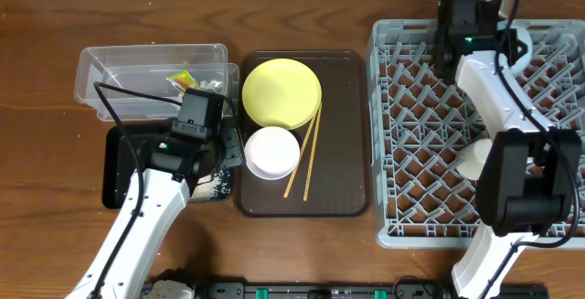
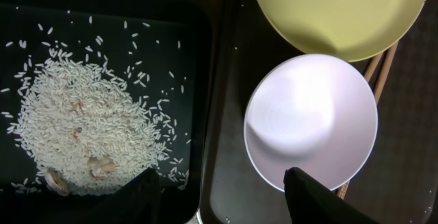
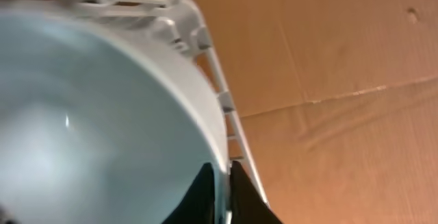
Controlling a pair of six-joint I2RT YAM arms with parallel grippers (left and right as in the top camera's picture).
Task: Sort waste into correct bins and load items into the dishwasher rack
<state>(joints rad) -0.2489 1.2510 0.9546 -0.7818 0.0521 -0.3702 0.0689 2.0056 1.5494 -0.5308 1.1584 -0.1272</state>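
My left gripper (image 2: 220,179) is open and empty, straddling the edge between the shallow black tray (image 2: 198,80) and the brown serving tray; it also shows in the overhead view (image 1: 222,142). White rice scraps (image 2: 82,121) lie piled in the black tray (image 1: 114,166). The white bowl (image 2: 311,121) (image 1: 272,152), the yellow plate (image 2: 335,11) (image 1: 281,91) and two chopsticks (image 1: 306,157) sit on the serving tray. My right gripper (image 3: 222,172) is shut on the rim of the light blue bowl (image 3: 89,114) at the back of the grey rack (image 1: 411,107). A white cup (image 1: 475,157) stands in the rack. The snack wrapper (image 1: 183,81) lies in the clear tub (image 1: 110,66).
The brown serving tray (image 1: 347,134) lies between the bins and the rack. The rack's rim (image 3: 205,39) runs right beside the blue bowl, with cardboard (image 3: 342,80) beyond it. The chopsticks' ends (image 2: 383,59) show beside the white bowl.
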